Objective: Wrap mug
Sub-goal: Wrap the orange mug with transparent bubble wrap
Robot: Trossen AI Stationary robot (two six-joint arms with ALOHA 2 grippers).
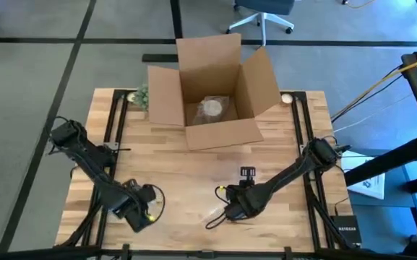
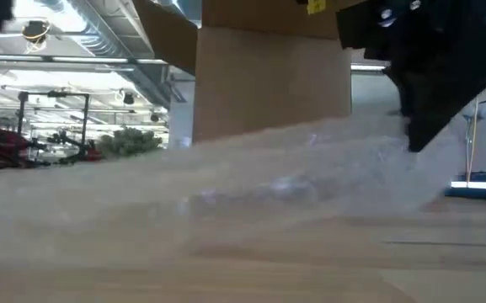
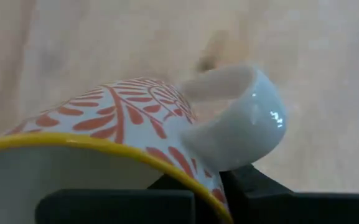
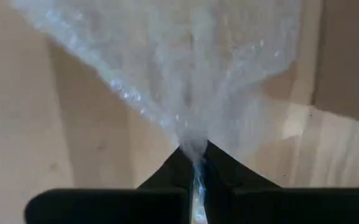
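A white mug with an orange leaf pattern, a yellow rim and a white handle is in my left gripper, near the table's front left. A clear sheet of bubble wrap lies on the table near the front middle. My right gripper is shut on one end of it. In the low view the sheet rises toward that gripper. My left gripper holds the mug by its rim, right beside the handle. One finger appears to be inside the mug and one outside. The mug lies tilted, its handle pointing away from the gripper; whether it rests on the table does not show. My right gripper pinches an edge of the bubble wrap between its two shut fingers. The wrap fans out wide beyond the fingertips. The held end is raised a little, and the rest of the sheet lies on the table.
An open cardboard box stands at the far middle of the table with a wrapped bundle inside. A small green plant sits to the box's left, and a pale round thing to its right.
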